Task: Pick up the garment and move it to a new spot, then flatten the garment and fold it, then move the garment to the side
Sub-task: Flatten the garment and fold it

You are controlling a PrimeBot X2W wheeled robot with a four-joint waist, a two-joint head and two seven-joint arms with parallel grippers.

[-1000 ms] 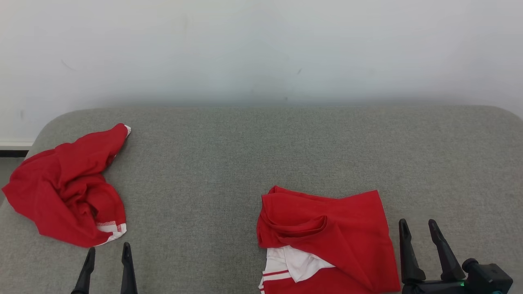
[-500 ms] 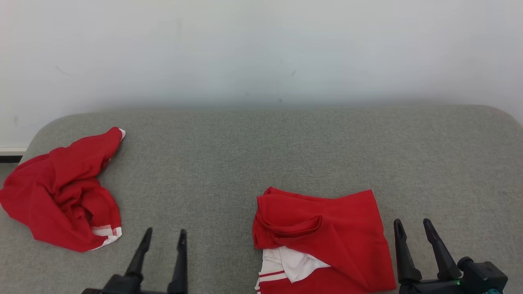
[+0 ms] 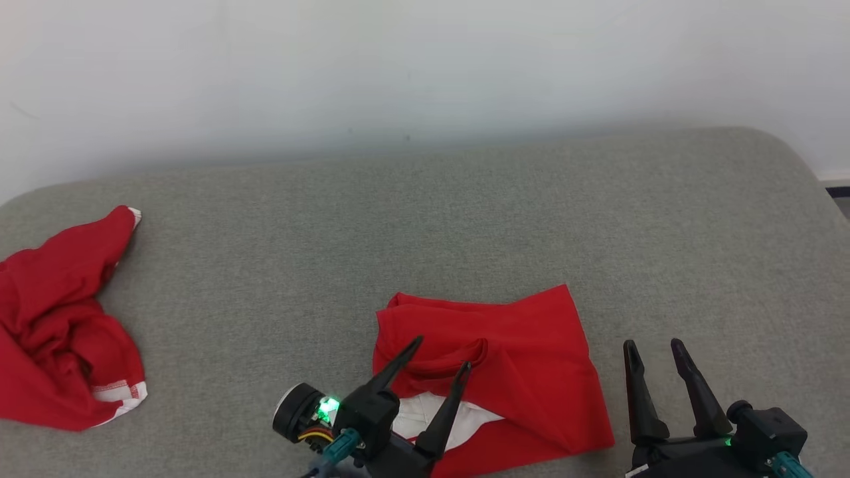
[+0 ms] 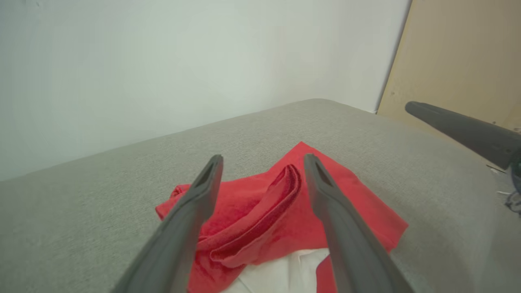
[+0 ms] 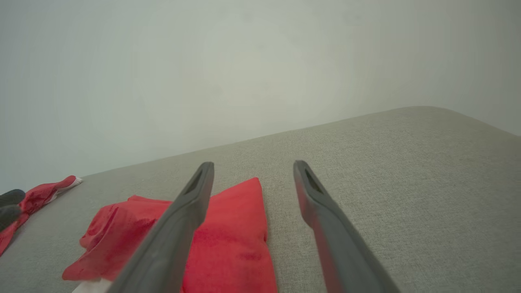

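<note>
A red garment [image 3: 524, 345] with a white inner panel lies loosely folded on the grey cushioned surface [image 3: 465, 219], near its front edge. My left gripper [image 3: 442, 352] hovers open over the garment's left half, its fingers pointing at the rolled collar fold [image 4: 264, 211]. In the left wrist view, the left gripper [image 4: 262, 158] has nothing between its fingers. My right gripper [image 3: 652, 344] stands open just right of the garment's right edge, apart from it. The right wrist view has the right gripper [image 5: 252, 164] empty, with the garment [image 5: 228, 236] lower left.
A second red garment [image 3: 60, 332] lies crumpled at the far left of the surface, also seen as red cloth [image 5: 44, 193] in the right wrist view. A pale wall runs behind. A tan panel [image 4: 468, 61] stands beyond the surface's right end.
The head camera has turned right and the scene shifted left. My left gripper has moved right, from beside the crumpled garment to over the folded one. The right gripper has barely moved.
</note>
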